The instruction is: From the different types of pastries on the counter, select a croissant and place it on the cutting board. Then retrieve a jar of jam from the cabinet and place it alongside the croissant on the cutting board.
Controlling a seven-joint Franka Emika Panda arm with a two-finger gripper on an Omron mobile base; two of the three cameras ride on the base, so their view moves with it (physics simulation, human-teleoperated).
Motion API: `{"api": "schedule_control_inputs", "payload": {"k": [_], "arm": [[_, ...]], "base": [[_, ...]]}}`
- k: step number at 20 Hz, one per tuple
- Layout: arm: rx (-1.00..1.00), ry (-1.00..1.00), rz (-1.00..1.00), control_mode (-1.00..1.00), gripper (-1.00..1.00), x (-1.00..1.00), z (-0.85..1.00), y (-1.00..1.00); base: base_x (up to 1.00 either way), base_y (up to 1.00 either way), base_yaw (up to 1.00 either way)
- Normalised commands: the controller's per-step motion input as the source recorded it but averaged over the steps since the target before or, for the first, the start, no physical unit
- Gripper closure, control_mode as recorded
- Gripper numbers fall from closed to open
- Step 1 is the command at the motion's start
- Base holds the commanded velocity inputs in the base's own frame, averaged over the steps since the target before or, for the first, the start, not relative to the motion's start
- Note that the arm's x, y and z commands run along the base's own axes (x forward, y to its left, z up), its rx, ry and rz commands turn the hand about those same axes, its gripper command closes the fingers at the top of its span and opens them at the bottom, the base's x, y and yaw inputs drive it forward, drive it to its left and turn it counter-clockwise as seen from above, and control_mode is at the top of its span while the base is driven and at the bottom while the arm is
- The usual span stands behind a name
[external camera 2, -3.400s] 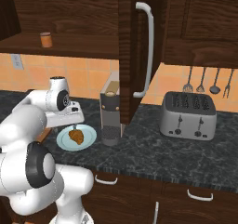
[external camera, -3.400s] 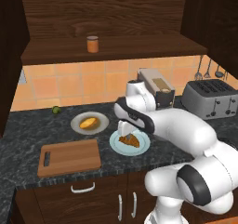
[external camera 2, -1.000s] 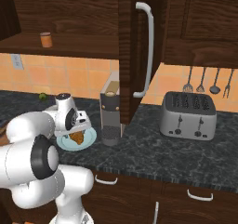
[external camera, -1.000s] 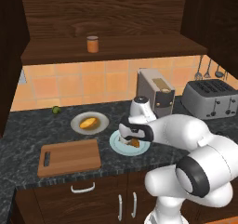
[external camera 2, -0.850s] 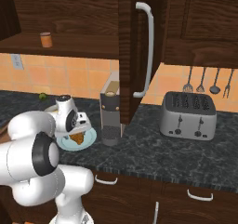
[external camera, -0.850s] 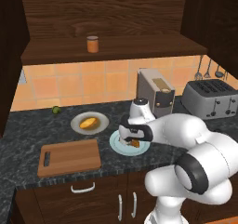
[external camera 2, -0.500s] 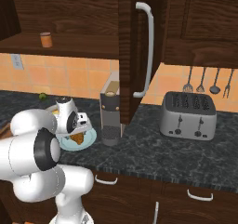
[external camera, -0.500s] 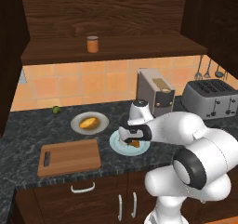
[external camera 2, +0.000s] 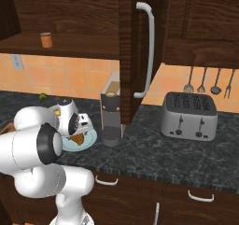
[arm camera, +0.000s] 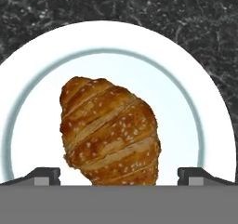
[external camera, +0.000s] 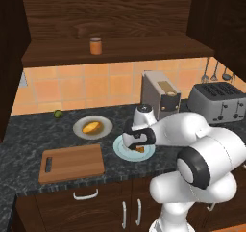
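The croissant (arm camera: pixel 111 132) lies on a white, blue-ringed plate (arm camera: pixel 209 107) on the dark counter (external camera: pixel 29 139). My gripper (arm camera: pixel 119 176) is open right above it, one fingertip (arm camera: pixel 44 175) on each side of the pastry's near end, not closed on it. From the base views the gripper (external camera: pixel 137 147) hangs low over that plate (external camera: pixel 120 147), hiding most of the croissant (external camera: pixel 141 149). The other pastry, a golden bun (external camera: pixel 91 127), sits on a second plate. The cutting board (external camera: pixel 72 162) lies bare to the front left. The jar of jam (external camera: pixel 95 45) stands on the cabinet shelf (external camera: pixel 144 50).
A coffee machine (external camera: pixel 161 94) stands just behind the croissant's plate, and a toaster (external camera: pixel 218 101) is further right. A small lime (external camera: pixel 57 113) rests by the backsplash. An open cabinet door with a long handle (external camera 2: pixel 147 51) hangs above the coffee machine (external camera 2: pixel 112 112).
The hand has come down from above the plate until it is close over the croissant. Its jaws have stayed open. The pastries, board and jar have not moved.
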Motion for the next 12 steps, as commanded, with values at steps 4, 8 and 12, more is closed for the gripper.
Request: {"api": "schedule_control_inputs", "payload": {"k": [4,8,12], "arm": [[0.0,-0.02,0.0,-1.0,-1.0,0.01,-0.07,0.0],[0.0,0.0,0.0,-1.0,-1.0,0.0,-0.15,0.0],[0.0,-0.01,0.0,-1.0,-1.0,0.0,-0.11,0.0]], "base": [[0.0,0.0,0.0],[0.0,0.0,0.0],[0.0,0.0,0.0]]}}
